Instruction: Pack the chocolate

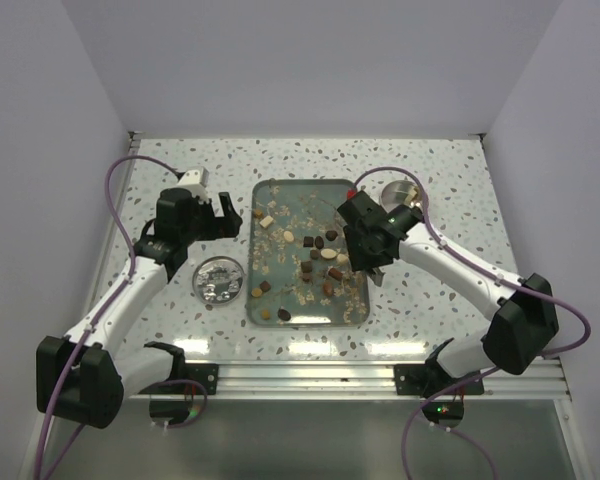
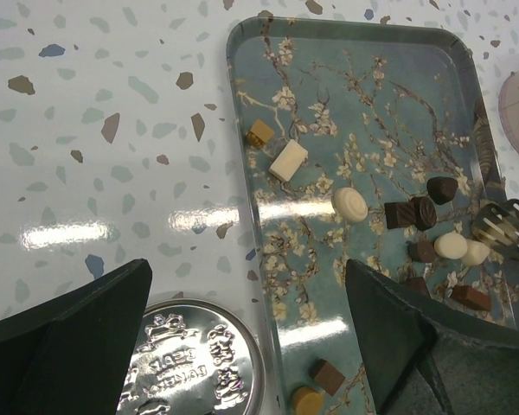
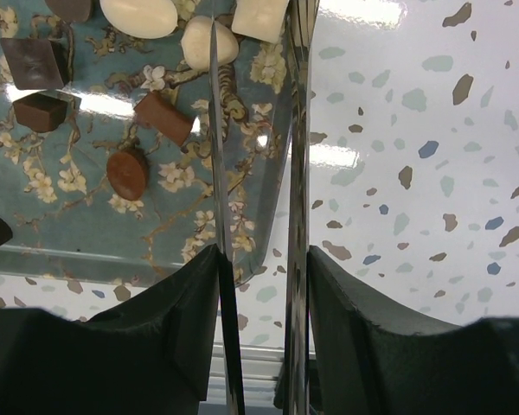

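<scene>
One tray (image 1: 298, 198) is lying in the middle of the table (image 1: 450, 180), its long axis running away from the arm bases. All the chocolate (image 1: 331, 235) is sitting loose on it. Most is bunching in the middle and right half, with a few pieces lying by the left rim and the near end.

The left wrist view is showing thirteen pieces: six cream or tan and seven brown or dark, one of them half hidden behind a finger. The right wrist view is showing nine. The pieces are not sharing a direction. In that view a cream oval is lying crosswise and a brown bar is lying on a slant, while the cubes and rounds are sitting flat.

One pair of tongs (image 3: 214, 130) is sitting in the right gripper (image 3: 259, 277), whose fingers are pressing on the two steel arms from outside. The arms are running side by side with a narrow gap along the tray's right rim, pointing toward the cream pieces. The forked end is showing right at two cream pieces in the left wrist view — touching or pinching, I cannot tell.

The left gripper (image 2: 246, 277) is hovering over the table left of the tray, jaws spread wide with nothing between them. One silver tin (image 1: 220, 280) is lying just left of the tray, and one round dish (image 1: 392, 192) is sitting by its far right corner.
</scene>
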